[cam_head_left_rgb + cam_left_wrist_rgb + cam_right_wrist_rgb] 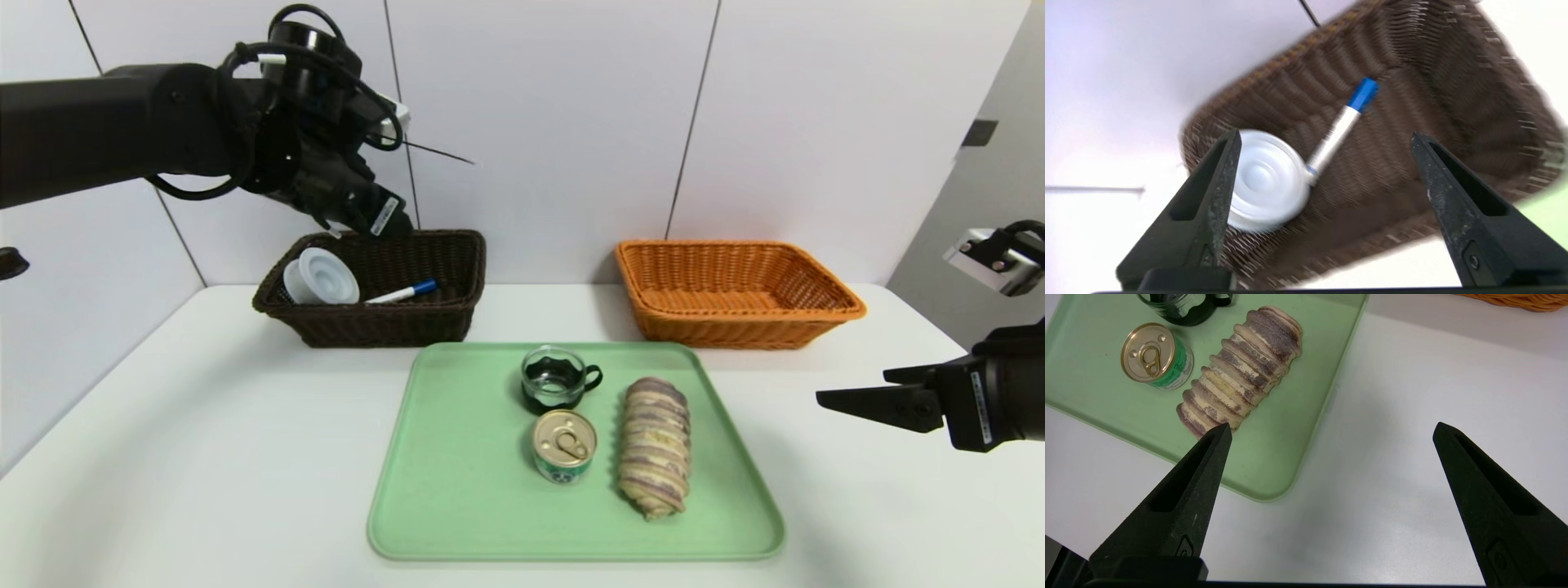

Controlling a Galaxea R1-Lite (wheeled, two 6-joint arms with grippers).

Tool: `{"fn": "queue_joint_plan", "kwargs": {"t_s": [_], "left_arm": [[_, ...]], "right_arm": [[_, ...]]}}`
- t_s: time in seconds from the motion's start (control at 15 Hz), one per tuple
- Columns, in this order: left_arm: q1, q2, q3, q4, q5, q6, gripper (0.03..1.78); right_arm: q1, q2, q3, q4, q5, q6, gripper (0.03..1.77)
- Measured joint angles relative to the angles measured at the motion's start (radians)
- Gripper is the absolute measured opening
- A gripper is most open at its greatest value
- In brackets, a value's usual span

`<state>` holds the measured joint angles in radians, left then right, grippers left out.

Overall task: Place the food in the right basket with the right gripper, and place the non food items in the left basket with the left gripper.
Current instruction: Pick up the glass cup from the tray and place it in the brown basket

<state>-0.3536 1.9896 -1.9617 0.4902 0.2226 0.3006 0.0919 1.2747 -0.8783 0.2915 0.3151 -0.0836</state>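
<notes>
While we look down from the head view, the scene lists as follows.

Left gripper [1325, 141]: we see it above the back rim of the left basket [371, 322], its fingers spread wide with nothing between them.
Right gripper [1331, 430]: we see it parked over the bare table [163, 457], beside the tray's right edge, its fingers wide apart and holding nothing.
Ring dispenser [321, 278]: white, lying in the left end of the dark brown basket.
Marker [402, 292]: white with a blue cap, lying in the same basket, one end just beside the dispenser.
Glass cup [558, 378]: on the green tray [457, 490], black handle toward the right.
Can [564, 446]: on the tray just in front of the cup, gold pull-tab lid up; we cannot read the print on its green label.
Bread roll [654, 447]: tan and purple striped, lying lengthwise on the tray to the right of the can.
Right basket [735, 294]: orange wicker, behind the tray's right corner, with nothing in it.
Stickers: white barcode labels on both grippers, too small for us to read.
</notes>
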Motion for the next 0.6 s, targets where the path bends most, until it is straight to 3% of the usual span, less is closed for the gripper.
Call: {"fn": "queue_joint_plan", "kwargs": {"t_s": [0.6], "left_arm": [[-0.322,-0.055,0.009,0.305,0.085,-0.628,1.63]], "right_arm": [[0.004,0.0,0.005,0.001,0.0,0.003,1.7]]}}
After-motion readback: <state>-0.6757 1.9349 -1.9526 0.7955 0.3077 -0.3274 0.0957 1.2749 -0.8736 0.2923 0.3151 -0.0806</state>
